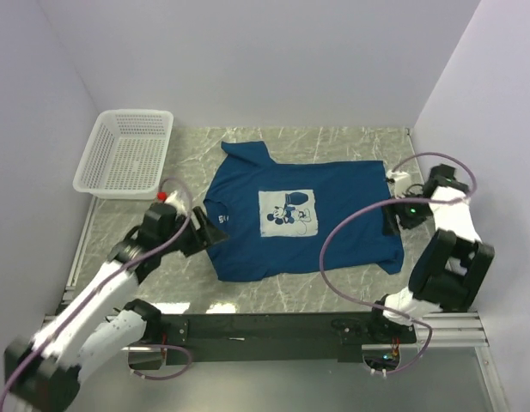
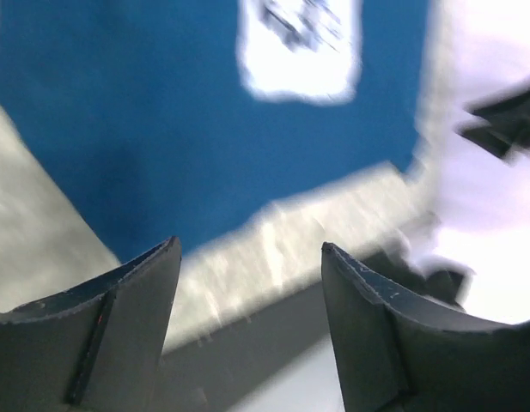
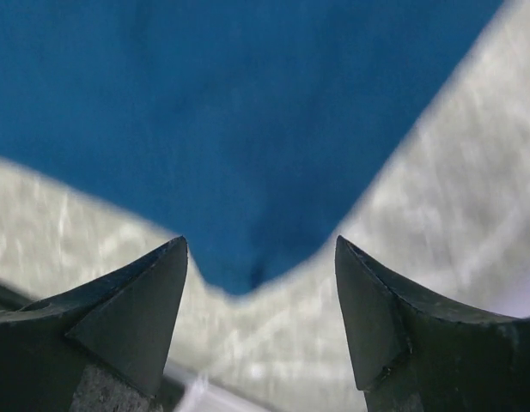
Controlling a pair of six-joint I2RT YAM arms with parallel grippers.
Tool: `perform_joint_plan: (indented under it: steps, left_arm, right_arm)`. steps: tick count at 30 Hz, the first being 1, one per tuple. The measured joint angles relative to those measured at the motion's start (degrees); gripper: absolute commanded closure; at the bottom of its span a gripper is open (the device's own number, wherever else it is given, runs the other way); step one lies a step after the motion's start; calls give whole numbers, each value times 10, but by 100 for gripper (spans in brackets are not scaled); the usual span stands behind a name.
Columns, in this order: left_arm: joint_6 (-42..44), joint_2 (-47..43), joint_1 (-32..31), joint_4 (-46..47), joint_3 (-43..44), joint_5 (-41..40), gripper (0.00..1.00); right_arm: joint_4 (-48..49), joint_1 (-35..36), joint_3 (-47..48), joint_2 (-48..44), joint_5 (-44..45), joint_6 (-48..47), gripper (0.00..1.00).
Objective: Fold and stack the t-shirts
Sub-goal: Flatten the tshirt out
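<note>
At the far left a white plastic mesh basket (image 1: 127,153) stands on the grey-veined, marble-look tabletop (image 1: 350,142), well apart from the work and holding nothing that shows.

The left gripper (image 1: 203,233) hangs at the collar end of the t-shirt (image 1: 333,223). Its dark, wedge-shaped fingers (image 2: 118,318) are spread wide, with nothing between them (its wrist view is blurred, but the gap is plain).

The shirt lies face up and spread flat in the middle of the table, collar to the left and hem to the right. It is soft navy-blue cotton, matte and only faintly rippled. A pale square cartoon print (image 1: 287,213) sits on the chest, and one short sleeve points toward the back wall.

At the right the right gripper (image 1: 393,199) hovers by the hem. Its jaws likewise stand well apart and grip nothing, and a corner of blue cloth lies on the stone just below them.

As I read it, the garment is laid out and the first fold is not yet begun. The next move calls for both grippers to come down on matching points along one long edge. They must pinch a single thin layer against the hard top, then carry it over together so the limp cloth does not bunch.
</note>
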Motion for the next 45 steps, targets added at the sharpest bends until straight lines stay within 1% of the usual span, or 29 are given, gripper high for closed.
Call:
perform_joint_plan:
  steps: [2,4,6,7,8,11,14,16,17,18,19,20,21,22,23,26,29,32,34,35,36,37,38,39,40,41,42,44,45]
  left_arm:
    - [22,98,22,35,18,-18,32]
    - [43,214,63,82,41,-18,32]
    - [62,341,105,114,81,-27,34]
    - [72,397,118,120,107,-30,38]
    - [80,445,127,125,136,-32,38]
    - [102,552,132,132,214,-34,41]
    - [109,586,132,141,246,-35,44]
    - [110,589,130,141,246,-38,58]
    - [113,591,130,141,246,-39,63]
    - [114,594,130,140,246,-41,76]
    - [113,595,130,141,244,-41,86]
    - [114,595,130,141,240,-42,94]
    - [114,594,129,144,233,-39,99]
    - [113,588,129,151,223,-35,99]
    - [111,578,129,163,207,-33,99]
    - [105,517,127,176,134,-29,99]
    - [91,436,126,162,52,-26,99]
    - [68,353,125,149,-19,-21,100]
    - [51,294,125,133,-60,-17,98]
    - [44,274,125,125,-70,-15,96]
    - [41,255,125,117,-77,-11,81]
    - [39,241,125,108,-78,-9,74]
    - [34,228,125,104,-76,-7,68]
    - [30,214,125,97,-73,-7,56]
    - [30,201,125,88,-68,-8,50]
    - [29,186,125,77,-58,-10,45]
    - [29,169,125,71,-46,-17,36]
    - [36,144,126,73,-14,-29,32]
    - [40,141,128,81,-1,-30,31]
  right_arm:
    - [40,34,4,50,1,52,24]
    - [78,57,14,110,8,118,24]
    - [111,66,31,168,17,174,24]
    - [123,66,38,185,23,193,24]
    - [139,65,45,204,32,216,25]
    - [163,63,54,214,47,249,25]
    - [178,62,52,214,61,263,28]
    - [186,62,48,214,66,267,30]
    - [187,62,48,214,68,268,36]
    - [188,62,48,214,70,266,41]
    - [189,62,47,215,72,264,46]
    - [189,61,48,216,74,263,59]
    - [189,59,48,217,76,258,65]
    - [187,57,48,219,77,256,71]
    - [185,54,48,220,77,253,79]
    - [177,37,47,221,76,237,89]
    - [171,13,35,214,66,216,94]
    - [169,-11,5,191,65,191,94]
    - [164,-25,-21,169,69,172,89]
    - [161,-28,-30,161,71,164,79]
    - [153,-31,-38,152,73,156,75]
    - [143,-33,-43,146,73,147,70]
    - [131,-34,-45,141,73,137,62]
    - [118,-34,-45,137,71,131,58]
    - [105,-34,-44,133,66,124,54]
    - [89,-34,-38,129,57,116,45]
    - [72,-34,-27,125,47,112,41]
    - [43,-33,13,124,20,105,35]
    - [35,-31,41,125,3,105,35]
